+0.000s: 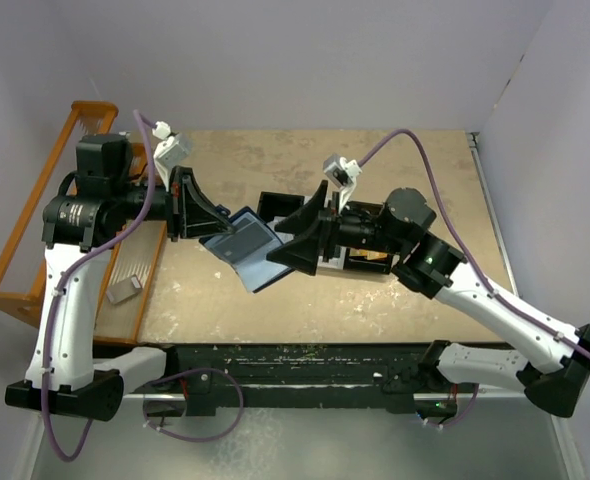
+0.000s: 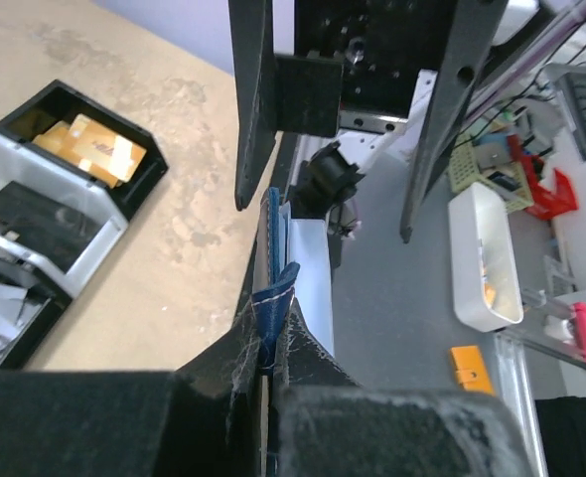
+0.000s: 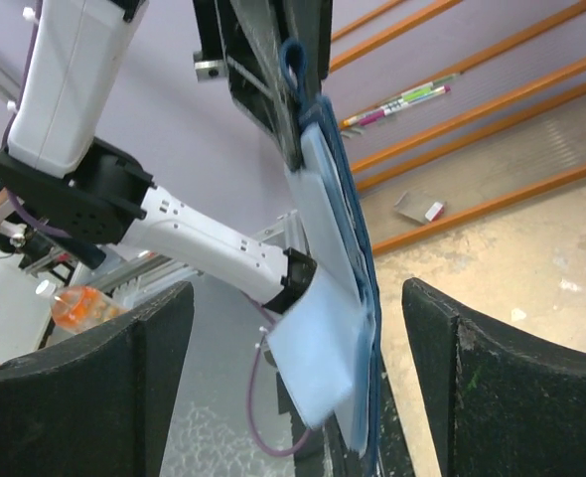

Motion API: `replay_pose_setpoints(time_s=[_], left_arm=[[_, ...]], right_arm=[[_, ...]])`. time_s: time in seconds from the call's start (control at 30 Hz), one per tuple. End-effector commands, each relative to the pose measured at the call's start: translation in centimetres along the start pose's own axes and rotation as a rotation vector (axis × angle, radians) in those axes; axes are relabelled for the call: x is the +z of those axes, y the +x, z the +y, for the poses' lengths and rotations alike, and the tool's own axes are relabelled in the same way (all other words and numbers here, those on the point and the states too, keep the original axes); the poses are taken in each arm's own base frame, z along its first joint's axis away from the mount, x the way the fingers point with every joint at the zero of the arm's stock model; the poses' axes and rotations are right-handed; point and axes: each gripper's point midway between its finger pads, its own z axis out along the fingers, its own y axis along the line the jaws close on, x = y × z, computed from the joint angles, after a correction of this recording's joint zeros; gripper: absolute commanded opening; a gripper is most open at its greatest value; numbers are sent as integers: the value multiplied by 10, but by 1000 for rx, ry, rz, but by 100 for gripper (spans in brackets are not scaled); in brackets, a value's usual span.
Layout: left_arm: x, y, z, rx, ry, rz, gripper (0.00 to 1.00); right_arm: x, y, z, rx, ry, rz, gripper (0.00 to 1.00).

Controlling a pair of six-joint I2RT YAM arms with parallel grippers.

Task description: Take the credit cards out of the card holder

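The navy-blue card holder (image 1: 243, 243) hangs in the air above the table, partly unfolded. My left gripper (image 1: 219, 228) is shut on its upper left edge. In the left wrist view the gripper (image 2: 270, 338) pinches the holder's stitched blue edge (image 2: 273, 288). My right gripper (image 1: 297, 238) is open, with its fingers (image 1: 310, 213) on either side of the holder's right end, not touching it. In the right wrist view the holder (image 3: 358, 248) hangs edge-on inside the open right gripper (image 3: 295, 288). A pale blue flat piece (image 3: 318, 363) sticks out of it; I cannot tell whether it is a card or an inner face.
A black three-compartment tray (image 2: 35, 214) lies on the table behind the right gripper, with gold cards (image 2: 89, 147) in its end compartment; it also shows in the top view (image 1: 273, 203). An orange wooden rack (image 1: 35, 230) stands at the left edge. The white walls stand close on both sides.
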Motion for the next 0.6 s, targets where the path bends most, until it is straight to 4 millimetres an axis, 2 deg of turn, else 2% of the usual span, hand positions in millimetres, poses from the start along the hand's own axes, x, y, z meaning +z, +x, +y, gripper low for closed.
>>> replay_pose_setpoints(time_s=[0.0,0.13,0.23,0.37,0.57], left_arm=[[-5,3,2,129,-68,24,0],[-5,4,-5,114,-43,23,0],[-4,4,-14,66,19,15,0],[-2,1,-24,-25,112,2,0],[-4,-6,-36,-158,242,-8,0]], right_arm=[[17,-27,0,-27,-4,-35,90],[31,-24,-3,-22,-43,-15,87],[36,-23,-1,-38,-86,-24,78],[34,-22,10,-49,-155,-37,56],[23,-28,25,-95,-207,-79,6]])
